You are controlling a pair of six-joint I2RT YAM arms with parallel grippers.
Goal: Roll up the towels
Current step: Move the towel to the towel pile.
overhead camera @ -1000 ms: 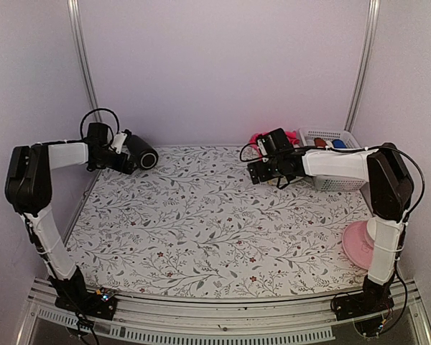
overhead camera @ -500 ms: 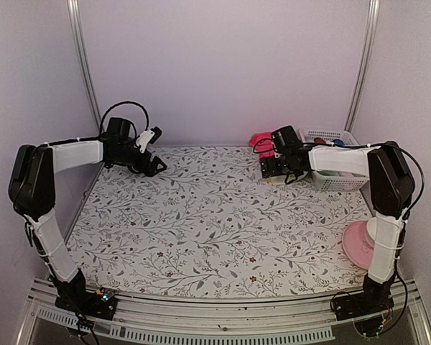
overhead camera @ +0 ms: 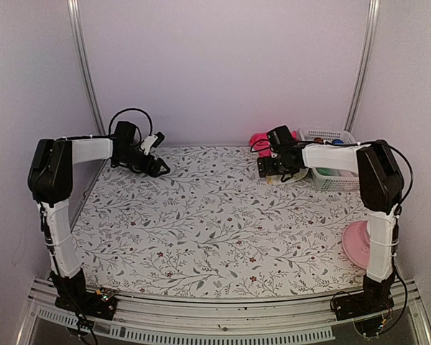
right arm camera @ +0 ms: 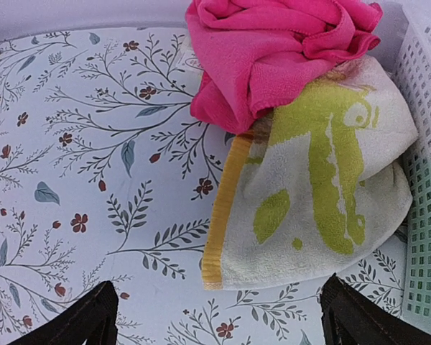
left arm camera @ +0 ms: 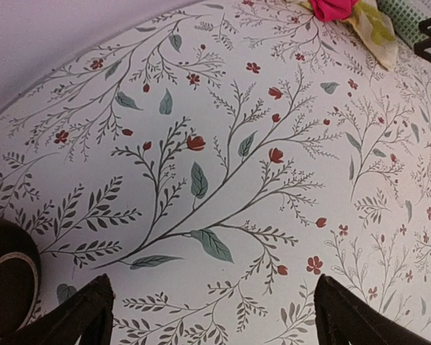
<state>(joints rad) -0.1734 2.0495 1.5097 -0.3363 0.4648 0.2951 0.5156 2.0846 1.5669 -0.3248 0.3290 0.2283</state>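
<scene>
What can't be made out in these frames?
Top view: what lies in the basket is too small to tell, and the right arm crosses it.
Top view: the plate is partly behind the right arm.
Left wrist view: the black cylinder is cut off at the lower-left corner.
Right wrist view: the pink towel covers part of the pale towel; the basket runs off the right edge.

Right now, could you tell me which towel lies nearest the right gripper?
The pale towel with green print and yellow edge; the hot pink towel sits farther back, overlapping it.
</scene>
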